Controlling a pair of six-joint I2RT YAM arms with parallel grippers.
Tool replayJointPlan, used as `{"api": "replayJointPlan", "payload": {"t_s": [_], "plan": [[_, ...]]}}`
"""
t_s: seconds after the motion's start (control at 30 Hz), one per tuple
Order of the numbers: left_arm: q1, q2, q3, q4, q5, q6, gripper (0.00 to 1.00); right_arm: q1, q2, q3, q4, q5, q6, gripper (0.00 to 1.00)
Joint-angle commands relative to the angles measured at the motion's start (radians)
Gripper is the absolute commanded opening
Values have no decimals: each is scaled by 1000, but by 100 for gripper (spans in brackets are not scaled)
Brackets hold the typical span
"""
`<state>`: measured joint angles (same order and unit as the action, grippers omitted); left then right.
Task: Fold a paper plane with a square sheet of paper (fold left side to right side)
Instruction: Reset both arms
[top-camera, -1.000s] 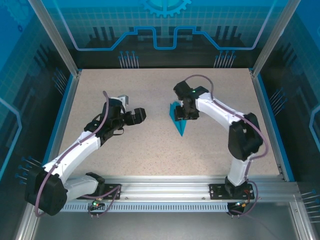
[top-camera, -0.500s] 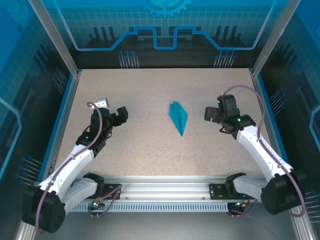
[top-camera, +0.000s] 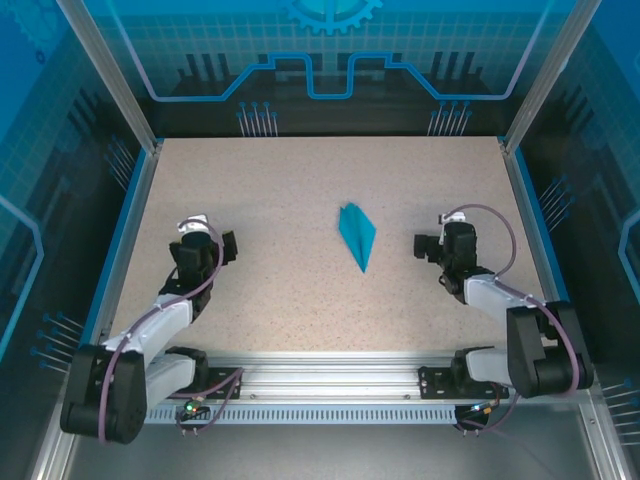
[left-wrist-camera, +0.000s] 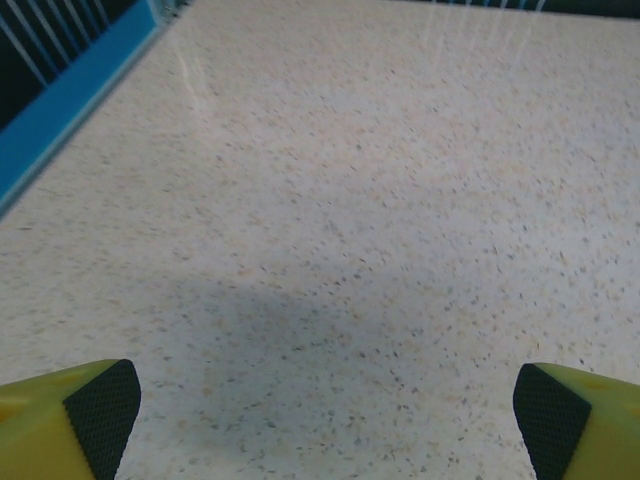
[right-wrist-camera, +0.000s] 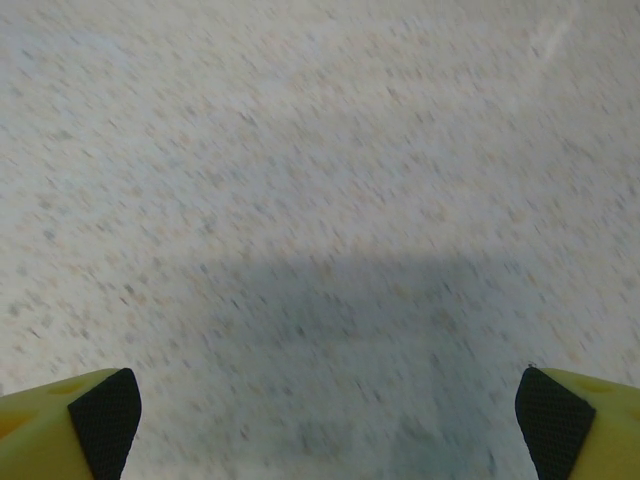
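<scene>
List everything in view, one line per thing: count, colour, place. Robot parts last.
paper plane: one, bright blue, flat near the table's middle, tip toward the arms, apart from both grippers
table: one, speckled beige, under everything
enclosure: one, aluminium posts with blue panels, around the table
mounting rail: one, silver, along the near edge
left gripper: one, black and yellow, open and empty, over the table's left side
right gripper: one, black and yellow, open and empty, right of the plane

Blue paper plane (top-camera: 357, 235) flat on speckled worktop (top-camera: 300, 180), centre, nose toward near edge. Left fingers (top-camera: 226, 247), right fingers (top-camera: 424, 245) well apart from it, either side.
</scene>
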<state>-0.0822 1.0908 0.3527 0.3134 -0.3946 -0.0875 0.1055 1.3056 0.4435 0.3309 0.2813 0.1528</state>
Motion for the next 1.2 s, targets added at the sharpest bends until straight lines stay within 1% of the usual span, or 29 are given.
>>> {"api": "replayJointPlan", "payload": {"t_s": [0.0, 0.07, 0.17, 0.23, 0.3, 0.33, 0.37, 0.4, 0.5, 0.53, 0.57, 0.67, 0.83, 0.87, 1.17], "plan": [[23, 55, -26, 207, 162, 67, 99, -12, 33, -1, 238, -76, -109, 100], [38, 93, -45, 290, 224, 78, 99, -16, 56, -12, 304, -104, -144, 100], [57, 144, -53, 379, 286, 103, 99, -45, 105, -26, 370, -163, -140, 100], [65, 172, -54, 428, 307, 110, 99, -54, 150, -48, 439, -171, -129, 100], [81, 195, -50, 454, 371, 108, 99, -57, 199, -45, 499, -163, -127, 100], [82, 211, -55, 482, 391, 106, 99, -57, 186, -32, 442, -170, -124, 100], [83, 242, -65, 532, 404, 105, 99, -56, 197, -38, 471, -173, -129, 100], [84, 280, -70, 580, 408, 104, 99, -58, 189, -31, 444, -174, -125, 100], [85, 402, -46, 649, 446, 118, 99, -58, 194, -35, 459, -174, -127, 100], [84, 423, -25, 646, 457, 122, 99, -57, 192, -32, 448, -174, -126, 100], [84, 407, 15, 539, 465, 127, 99, -58, 193, -33, 456, -174, -127, 100], [99, 424, 67, 464, 388, 78, 99, -58, 192, -32, 452, -174, -126, 100], [100, 424, 65, 464, 384, 80, 99, -34, 198, -15, 426, -171, -154, 100], [98, 424, 65, 464, 384, 80, 99, -37, 196, -12, 418, -193, -159, 100], [98, 425, 65, 464, 384, 79, 99, -40, 198, -9, 415, -199, -160, 100]]}}
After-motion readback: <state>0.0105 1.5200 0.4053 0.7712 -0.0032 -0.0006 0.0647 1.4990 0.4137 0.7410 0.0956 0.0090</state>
